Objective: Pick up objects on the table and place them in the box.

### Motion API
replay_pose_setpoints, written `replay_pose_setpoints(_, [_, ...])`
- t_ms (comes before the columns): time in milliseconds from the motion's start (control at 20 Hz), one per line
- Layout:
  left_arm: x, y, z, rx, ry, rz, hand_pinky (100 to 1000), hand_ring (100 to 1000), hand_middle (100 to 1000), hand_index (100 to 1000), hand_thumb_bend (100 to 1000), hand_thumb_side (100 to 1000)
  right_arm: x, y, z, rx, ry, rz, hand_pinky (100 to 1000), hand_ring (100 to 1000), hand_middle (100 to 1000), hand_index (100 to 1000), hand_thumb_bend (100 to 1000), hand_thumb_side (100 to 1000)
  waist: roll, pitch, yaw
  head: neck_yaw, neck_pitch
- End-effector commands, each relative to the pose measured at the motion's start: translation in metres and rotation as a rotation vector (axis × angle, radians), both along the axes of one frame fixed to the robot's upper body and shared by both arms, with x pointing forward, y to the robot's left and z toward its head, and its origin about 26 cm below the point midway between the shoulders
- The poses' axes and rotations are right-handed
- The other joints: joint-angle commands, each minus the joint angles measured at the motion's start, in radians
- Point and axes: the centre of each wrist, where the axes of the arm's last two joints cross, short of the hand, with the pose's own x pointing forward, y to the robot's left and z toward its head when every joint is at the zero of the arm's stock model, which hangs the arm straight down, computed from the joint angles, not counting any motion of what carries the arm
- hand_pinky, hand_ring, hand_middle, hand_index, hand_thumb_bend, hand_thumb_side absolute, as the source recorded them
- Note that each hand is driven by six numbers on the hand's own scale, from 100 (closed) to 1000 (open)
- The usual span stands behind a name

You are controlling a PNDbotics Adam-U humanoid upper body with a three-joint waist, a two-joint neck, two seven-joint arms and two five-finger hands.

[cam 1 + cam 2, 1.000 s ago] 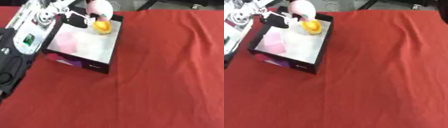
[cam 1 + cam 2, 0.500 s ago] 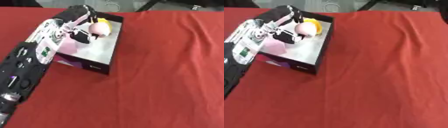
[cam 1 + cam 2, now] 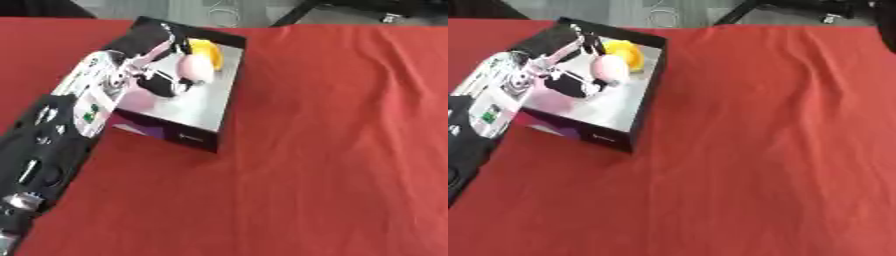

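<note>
Pink ball is the thing in the left hand: it is round, pale pink and smooth, with a soft shine on its top side. It sits over the far half of the box, just beside a yellow object that lies in the far right corner of the box. The yellow object looks rounded and glossy, but its exact shape cannot be told. Nearer in the box, under the hand, a pale pink patch shows on the floor; what it is cannot be made out.

The fingers of the left hand are curled around the ball, with the thumb on the near side, so the ball is clamped between them. Whether the ball already touches the box floor cannot be told.

The box is black outside with a light grey inside floor. Its near wall has a purple area at the left and a small white mark at the lower right, too blurred to read. On the silver forearm there is a small green label; its writing also cannot be read.

The left arm comes in from the lower left corner, black at the near part and silver closer to the hand. The box stands on a red cloth with soft wrinkles at the far right. The right hand shows only as a dark bit at the top right edge of the right eye view
</note>
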Motion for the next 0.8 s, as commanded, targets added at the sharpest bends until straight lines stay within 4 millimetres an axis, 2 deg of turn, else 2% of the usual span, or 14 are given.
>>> replay_pose_setpoints(50, [0.0,0.005,0.016,-0.01,-0.048,0.014,884,814,817,907,674,532,-0.003,-0.002,0.009,-0.021,-0.02,-0.006,992,828,720,823,261,367,-0.013,-0.024,-0.001,-0.002,-0.003])
replay_pose_setpoints(100, [0.0,0.007,0.017,-0.013,-0.052,0.023,884,814,818,910,686,547,-0.003,-0.002,0.009,-0.022,-0.019,-0.005,992,827,720,823,261,367,-0.013,-0.024,-0.001,-0.004,-0.002])
replay_pose_setpoints(150, [-0.001,0.01,0.019,-0.02,-0.057,0.031,882,811,822,915,730,607,-0.003,-0.002,0.009,-0.023,-0.018,-0.004,992,827,720,823,257,368,-0.012,-0.025,0.001,-0.006,0.0])
replay_pose_setpoints(250, [-0.003,0.017,0.024,-0.051,-0.071,0.053,880,805,821,917,727,656,-0.002,-0.002,0.009,-0.024,-0.016,-0.002,992,827,720,823,257,367,-0.01,-0.027,0.004,-0.011,0.003])
replay_pose_setpoints(350, [-0.006,0.029,0.029,-0.105,-0.087,0.085,881,799,818,915,674,673,-0.002,-0.002,0.01,-0.025,-0.016,-0.002,992,827,720,823,255,366,-0.007,-0.029,0.007,-0.015,0.007])
replay_pose_setpoints(550, [-0.025,0.06,0.056,-0.347,-0.112,0.11,876,758,789,880,437,699,-0.002,-0.003,0.01,-0.021,-0.016,-0.009,992,828,720,823,257,368,-0.009,-0.028,0.014,-0.038,0.025])
replay_pose_setpoints(800, [-0.067,0.1,0.098,-0.731,-0.147,0.041,858,728,770,861,340,670,-0.004,-0.007,0.008,-0.009,-0.018,-0.023,993,828,720,823,255,367,-0.016,-0.024,0.022,-0.067,0.03])
